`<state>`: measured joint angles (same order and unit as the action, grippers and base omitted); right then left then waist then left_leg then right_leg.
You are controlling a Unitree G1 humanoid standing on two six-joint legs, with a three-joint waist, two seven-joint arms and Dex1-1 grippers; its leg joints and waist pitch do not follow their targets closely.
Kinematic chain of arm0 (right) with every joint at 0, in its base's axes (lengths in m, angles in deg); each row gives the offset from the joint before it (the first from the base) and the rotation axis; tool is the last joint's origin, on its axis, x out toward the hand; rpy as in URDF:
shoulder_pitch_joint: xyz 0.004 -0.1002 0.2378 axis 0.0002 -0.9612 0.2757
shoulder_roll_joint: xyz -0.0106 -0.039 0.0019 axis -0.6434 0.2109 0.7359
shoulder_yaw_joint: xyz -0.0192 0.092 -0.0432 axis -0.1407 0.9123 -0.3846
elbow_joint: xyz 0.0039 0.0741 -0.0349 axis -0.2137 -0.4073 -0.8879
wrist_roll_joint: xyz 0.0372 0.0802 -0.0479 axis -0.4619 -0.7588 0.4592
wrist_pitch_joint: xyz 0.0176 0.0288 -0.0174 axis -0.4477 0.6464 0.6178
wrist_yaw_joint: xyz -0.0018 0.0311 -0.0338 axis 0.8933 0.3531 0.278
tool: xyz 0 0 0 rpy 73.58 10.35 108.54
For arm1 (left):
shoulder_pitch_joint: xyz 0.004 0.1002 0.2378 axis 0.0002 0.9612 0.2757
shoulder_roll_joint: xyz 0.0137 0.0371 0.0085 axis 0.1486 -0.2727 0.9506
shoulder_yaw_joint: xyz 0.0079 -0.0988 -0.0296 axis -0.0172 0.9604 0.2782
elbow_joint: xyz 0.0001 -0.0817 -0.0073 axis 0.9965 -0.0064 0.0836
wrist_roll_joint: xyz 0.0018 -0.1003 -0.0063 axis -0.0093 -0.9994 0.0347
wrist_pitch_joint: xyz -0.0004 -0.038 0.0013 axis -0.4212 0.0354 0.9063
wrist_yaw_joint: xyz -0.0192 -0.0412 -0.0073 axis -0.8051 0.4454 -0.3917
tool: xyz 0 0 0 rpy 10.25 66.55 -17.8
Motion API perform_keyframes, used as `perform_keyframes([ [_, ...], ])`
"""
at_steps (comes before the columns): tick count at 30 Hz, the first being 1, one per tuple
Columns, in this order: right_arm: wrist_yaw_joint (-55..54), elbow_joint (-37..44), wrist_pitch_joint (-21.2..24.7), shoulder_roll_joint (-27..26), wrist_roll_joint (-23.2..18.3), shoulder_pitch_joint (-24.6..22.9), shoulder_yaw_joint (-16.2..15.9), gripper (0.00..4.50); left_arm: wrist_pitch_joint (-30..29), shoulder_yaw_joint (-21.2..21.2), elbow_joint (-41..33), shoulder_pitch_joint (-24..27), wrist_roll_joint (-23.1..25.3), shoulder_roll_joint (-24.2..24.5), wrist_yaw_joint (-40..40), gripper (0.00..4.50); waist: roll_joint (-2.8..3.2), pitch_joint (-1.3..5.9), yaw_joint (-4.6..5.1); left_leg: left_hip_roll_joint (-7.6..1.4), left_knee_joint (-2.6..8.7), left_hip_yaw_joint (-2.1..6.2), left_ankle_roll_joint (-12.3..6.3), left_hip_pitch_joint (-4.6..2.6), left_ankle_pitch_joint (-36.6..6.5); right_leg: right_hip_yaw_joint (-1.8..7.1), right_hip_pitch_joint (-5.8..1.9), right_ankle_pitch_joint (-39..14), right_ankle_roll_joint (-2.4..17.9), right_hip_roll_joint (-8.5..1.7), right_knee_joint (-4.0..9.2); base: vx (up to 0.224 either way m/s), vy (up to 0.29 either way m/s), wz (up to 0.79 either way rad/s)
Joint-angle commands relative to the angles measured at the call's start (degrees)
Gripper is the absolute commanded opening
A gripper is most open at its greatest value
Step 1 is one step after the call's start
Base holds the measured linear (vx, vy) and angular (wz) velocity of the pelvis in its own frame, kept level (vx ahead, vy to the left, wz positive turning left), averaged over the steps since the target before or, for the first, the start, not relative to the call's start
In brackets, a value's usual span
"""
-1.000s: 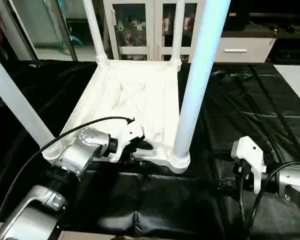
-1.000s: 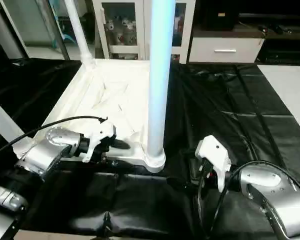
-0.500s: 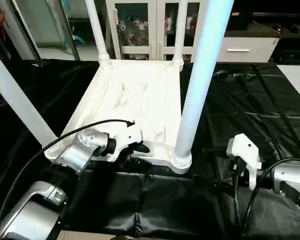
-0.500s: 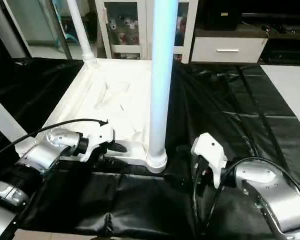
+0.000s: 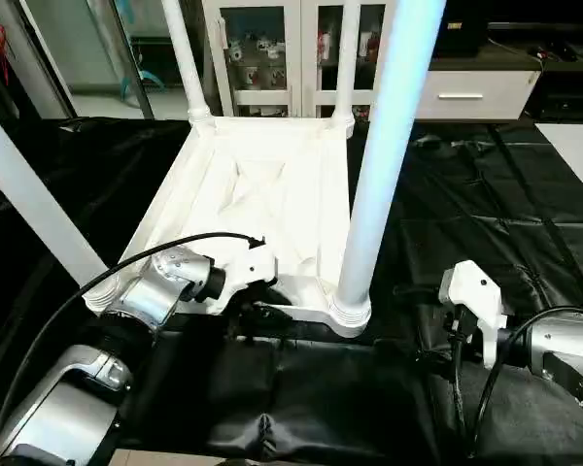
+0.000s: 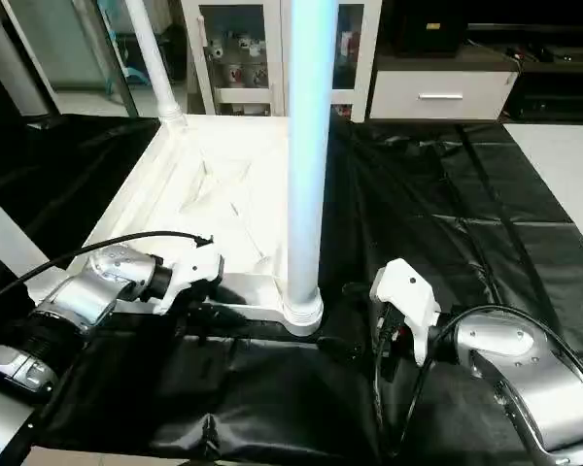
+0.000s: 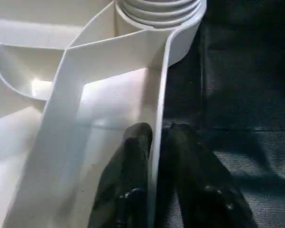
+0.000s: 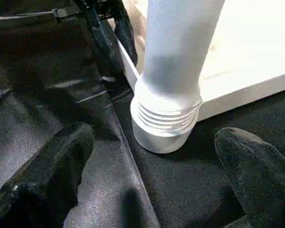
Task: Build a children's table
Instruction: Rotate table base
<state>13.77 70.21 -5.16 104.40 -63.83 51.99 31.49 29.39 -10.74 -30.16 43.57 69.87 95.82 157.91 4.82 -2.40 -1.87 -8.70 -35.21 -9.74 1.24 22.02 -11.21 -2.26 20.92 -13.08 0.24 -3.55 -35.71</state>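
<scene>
The children's table lies upside down, its white tabletop [image 5: 262,194] ribbed side up on the black cover. Legs stand in its corner sockets: the near right leg [image 5: 379,155], the near left leg [image 5: 29,194] and two far legs [image 5: 180,53]. My left gripper [image 7: 154,142] is shut on the tabletop's thin near rim [image 7: 156,109], one finger on each side, just left of the near right socket [image 8: 166,123]. My right gripper [image 8: 154,142] stays open low on the cover, its fingertips [image 8: 71,142] wide apart, facing that socket without touching it.
The black-covered work surface [image 5: 486,194] spreads wrinkled around the tabletop. A white glass-door cabinet [image 5: 272,49] and a low white drawer unit [image 5: 466,92] stand behind it. A black cable [image 5: 155,248] arcs over my left forearm.
My left gripper's fingers have closed from wide apart onto the tabletop's near rim. The right gripper has edged slightly toward the near right leg and remains open.
</scene>
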Motion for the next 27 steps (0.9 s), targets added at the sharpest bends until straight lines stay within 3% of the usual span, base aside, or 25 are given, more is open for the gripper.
perform_keyframes([
  [1, 0.04, -0.01, -0.66, -0.15, 0.47, 0.98, -0.45, 4.5, 0.18, -0.34, 0.98, -0.37, 1.25, 0.58, 0.29, 0.57, -0.93, 3.07, 0.04, -4.78, 4.55, 1.91, -3.94, -1.21, -11.93, 2.78, -2.05, -4.17, 16.04, -5.58, 4.6, 0.0, 0.0, 0.0],
  [2, 0.04, 0.04, -0.7, -0.16, 0.5, 0.96, -0.51, 4.5, 0.29, -0.38, 1.1, -0.31, 1.36, 0.61, 0.39, 0.5, -0.89, 3.04, 0.09, -4.77, 4.55, 1.9, -4.09, -1.14, -11.65, 2.76, -2.03, -4.37, 15.88, -5.53, 4.6, 0.0, 0.0, 0.0],
  [3, -0.05, -0.2, -0.79, -0.28, 0.61, 1.2, -0.55, 4.5, 0.31, -0.27, 1.11, -0.2, 1.22, 0.53, 0.51, 0.5, -1.27, 3.05, 0.16, -4.72, 4.52, 1.82, -4.23, -1.12, -11.49, 2.78, -2.04, -4.5, 15.8, -5.53, 4.69, 0.0, 0.0, 0.0],
  [4, -0.25, -0.51, -0.93, -0.5, 0.8, 1.44, -0.49, 4.5, 0.43, 0.18, 1.09, -0.05, 1.1, 0.25, 0.56, 0.22, -1.09, 3.04, 0.13, -4.77, 4.55, 1.88, -4.35, -1.04, -11.04, 2.76, -2.05, -4.59, 15.73, -5.59, 4.59, 0.0, 0.0, 0.0],
  [8, -1.73, -2.12, -0.83, -2.32, 0.2, 2.39, 0.44, 4.5, 0.02, 1.04, 0.61, 0.41, 0.16, -0.48, 0.65, 0.09, -1.31, 3.11, 0.23, -4.72, 4.46, 1.76, -4.66, -1.02, -10.16, 2.75, -1.96, -4.41, 15.82, -5.54, 4.58, 0.0, 0.0, 0.0],
  [10, -2.43, -2.64, 0.05, -3.62, -0.99, 2.76, 0.95, 4.23, 0.08, 0.89, 0.1, 1.04, -0.04, -0.54, 0.96, 0.0, -0.93, 3.13, 0.27, -4.71, 4.42, 1.8, -4.81, -0.98, -9.84, 2.73, -1.93, -3.66, 16.01, -5.58, 4.44, 0.0, 0.0, 0.0],
  [13, -2.71, -3.07, 0.21, -4.3, -1.16, 2.78, 0.65, 4.13, -0.3, 0.42, -1.61, 2.51, 0.03, -0.43, 1.39, 0.0, -1.07, 3.05, 0.43, -4.78, 4.52, 1.75, -4.68, -1.06, -10.73, 2.73, -1.9, -4.4, 15.9, -5.52, 4.59, 0.0, 0.0, 0.0],
  [18, -4.43, -4.51, 1.11, -6.16, -0.45, 4.0, -0.04, 3.69, -0.59, 0.22, -4.24, 4.86, -0.01, -0.62, 1.12, 0.0, -0.75, 3.06, 0.54, -4.82, 4.61, 1.66, -4.04, -1.17, -10.83, 2.72, -1.74, -4.73, 15.67, -5.32, 4.63, 0.0, 0.0, 0.0],
  [23, -3.75, -6.37, 1.34, -6.55, 0.51, 5.78, -1.9, 3.23, -0.05, 0.28, -5.82, 6.27, 0.15, -1.26, 0.28, 0.0, -0.87, 3.0, 0.58, -4.73, 4.65, 1.56, -3.58, -1.14, -11.38, 2.82, -1.79, -6.15, 15.13, -5.35, 4.77, 0.0, 0.0, 0.0],
  [25, -2.62, -7.06, 1.58, -6.45, 0.57, 6.71, -2.84, 2.99, -0.34, 0.41, -7.1, 6.66, 0.13, -1.5, -0.48, 0.0, -1.61, 3.1, 0.54, -4.79, 4.59, 1.47, -4.16, -1.07, -10.09, 2.78, -1.8, -5.12, 14.96, -5.32, 4.7, 0.0, 0.0, 0.0],
  [27, -2.49, -7.33, 1.51, -6.43, 0.8, 6.94, -3.1, 2.84, -0.46, 0.43, -7.35, 6.74, 0.21, -1.49, -0.58, 0.0, -1.27, 3.11, 0.44, -4.75, 4.53, 1.49, -4.44, -1.01, -9.56, 2.76, -1.81, -4.98, 14.93, -5.41, 4.61, 0.0, 0.0, 0.0],
])
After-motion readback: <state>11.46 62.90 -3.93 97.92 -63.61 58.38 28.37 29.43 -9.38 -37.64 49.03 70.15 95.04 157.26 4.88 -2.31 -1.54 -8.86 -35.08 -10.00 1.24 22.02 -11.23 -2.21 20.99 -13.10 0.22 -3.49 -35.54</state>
